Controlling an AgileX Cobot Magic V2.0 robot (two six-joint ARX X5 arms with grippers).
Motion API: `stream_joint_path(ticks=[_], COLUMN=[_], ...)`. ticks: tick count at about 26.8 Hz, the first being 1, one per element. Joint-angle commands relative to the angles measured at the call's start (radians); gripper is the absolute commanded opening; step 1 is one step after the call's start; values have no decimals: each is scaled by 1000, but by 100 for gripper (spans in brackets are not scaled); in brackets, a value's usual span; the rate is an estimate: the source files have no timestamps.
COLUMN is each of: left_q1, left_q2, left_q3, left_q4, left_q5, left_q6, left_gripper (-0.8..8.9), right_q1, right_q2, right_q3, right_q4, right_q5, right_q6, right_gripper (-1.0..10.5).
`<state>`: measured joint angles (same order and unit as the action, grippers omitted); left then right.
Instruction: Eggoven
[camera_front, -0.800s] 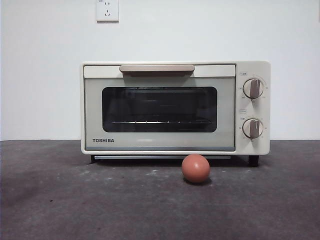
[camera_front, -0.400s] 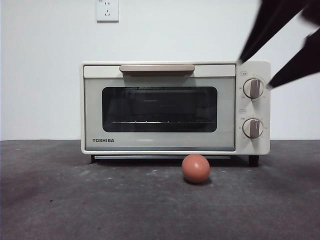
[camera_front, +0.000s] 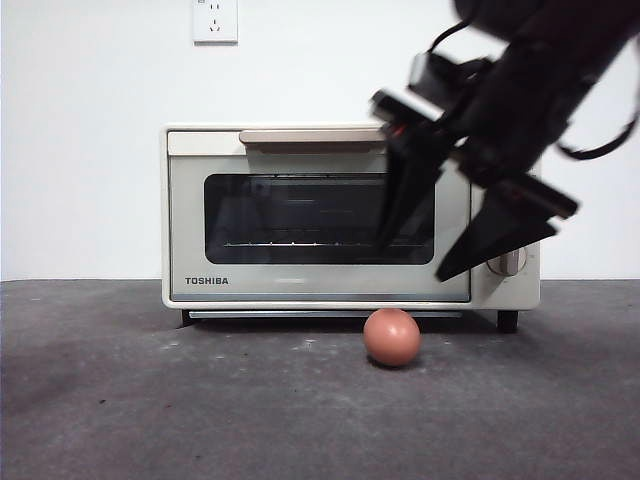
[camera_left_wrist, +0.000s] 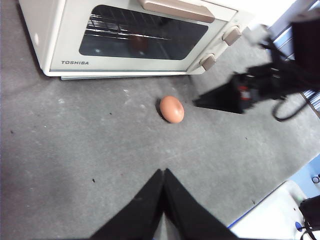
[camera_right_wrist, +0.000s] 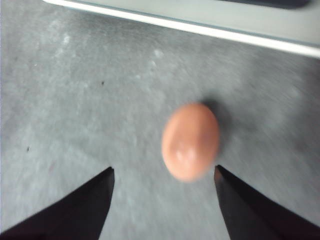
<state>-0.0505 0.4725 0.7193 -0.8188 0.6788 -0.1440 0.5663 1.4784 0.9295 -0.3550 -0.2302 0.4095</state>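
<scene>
A reddish-brown egg (camera_front: 391, 337) lies on the dark table just in front of the cream TOSHIBA toaster oven (camera_front: 300, 290), whose door is shut. My right gripper (camera_front: 415, 258) hangs open above the egg, in front of the oven's right half. In the right wrist view the egg (camera_right_wrist: 190, 141) lies ahead of my right gripper (camera_right_wrist: 164, 170), slightly toward one jaw and not touched. My left gripper (camera_left_wrist: 163, 172) is shut and empty, well back from the egg (camera_left_wrist: 172, 109). The left wrist view also shows the oven (camera_left_wrist: 65, 50) and the right gripper (camera_left_wrist: 212, 100).
The right arm hides the oven's upper knob and part of the lower knob (camera_front: 510, 262). The door handle (camera_front: 313, 136) runs along the top of the door. A wall socket (camera_front: 215, 20) sits high on the white wall. White and blue things (camera_left_wrist: 270, 220) lie past the table's edge.
The right arm has come in from the top right and swung down and left, and now hangs open in front of the oven above the egg. The egg and oven have not moved.
</scene>
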Motion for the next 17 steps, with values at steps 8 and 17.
stream_joint_path(ticks=[8, 17], left_q1=[-13, -15], left_q2=[6, 14], left_q3=[15, 15], left_q4=[12, 39], left_q5=[2, 2], left_q6=[13, 13], left_gripper=[6, 6], right_q1=[53, 62], right_q2=[257, 326], right_q3=[173, 173], right_q4=[-44, -35], right_q5=[136, 173], right_q6=[-5, -16], right_gripper=[325, 305])
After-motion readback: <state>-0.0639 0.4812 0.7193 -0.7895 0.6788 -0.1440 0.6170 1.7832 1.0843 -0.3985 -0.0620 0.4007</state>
